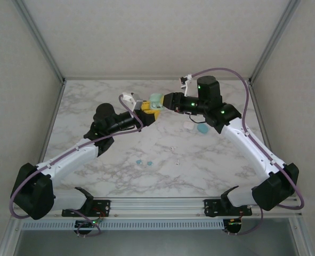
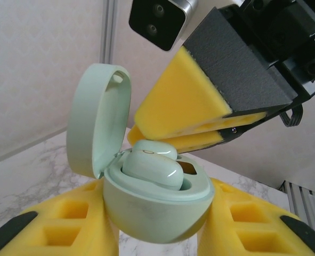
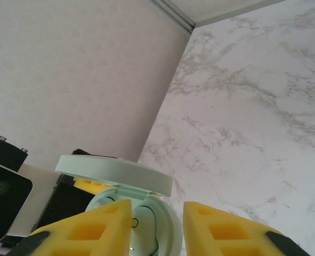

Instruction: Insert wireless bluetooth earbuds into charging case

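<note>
Currently the left gripper (image 2: 157,226) is clamping the pale-green rounded plastic charging case (image 2: 157,210), lid open, two pale pebble-like earbuds (image 2: 152,165) sitting in their wells. The right gripper (image 2: 138,133) is hovering just above, fingers slightly parted, empty; nudging gently downward should seat them.

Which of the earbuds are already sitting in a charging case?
The two glossy pale green earbuds, seated in the open pale green case that the left gripper holds; the two teal-blue earbuds lie loose on the marble table.
</note>
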{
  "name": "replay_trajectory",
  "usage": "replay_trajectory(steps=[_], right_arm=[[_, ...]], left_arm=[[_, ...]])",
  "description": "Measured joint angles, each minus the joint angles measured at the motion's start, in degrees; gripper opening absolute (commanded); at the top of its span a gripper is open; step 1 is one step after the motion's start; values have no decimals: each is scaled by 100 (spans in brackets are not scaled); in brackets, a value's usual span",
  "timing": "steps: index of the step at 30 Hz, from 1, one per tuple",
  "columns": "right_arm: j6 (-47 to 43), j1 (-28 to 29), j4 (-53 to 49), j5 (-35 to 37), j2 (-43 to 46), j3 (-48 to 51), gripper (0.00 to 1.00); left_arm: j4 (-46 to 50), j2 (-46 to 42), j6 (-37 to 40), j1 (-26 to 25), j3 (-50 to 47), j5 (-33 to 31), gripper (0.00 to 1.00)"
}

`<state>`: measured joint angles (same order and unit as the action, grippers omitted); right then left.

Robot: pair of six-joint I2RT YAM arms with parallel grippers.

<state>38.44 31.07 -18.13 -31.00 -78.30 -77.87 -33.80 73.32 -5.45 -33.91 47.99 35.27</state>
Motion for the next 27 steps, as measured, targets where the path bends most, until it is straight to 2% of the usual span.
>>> replay_trajectory(steps=[7, 14, 21, 27], right_arm=[[-210, 0, -590, 382, 195, -219, 44], [-192, 0, -911, 592, 146, -839, 54], [-44, 0, -1309, 640, -531, -1679, 59], [66, -2, -1580, 525, -1113, -1759, 61]], left_arm=[[37, -4, 133, -13, 0, 0, 28], [387, -35, 426, -13, 0, 24, 29], [549, -166, 570, -13, 0, 42, 29], [581, -181, 568, -13, 0, 46, 29]])
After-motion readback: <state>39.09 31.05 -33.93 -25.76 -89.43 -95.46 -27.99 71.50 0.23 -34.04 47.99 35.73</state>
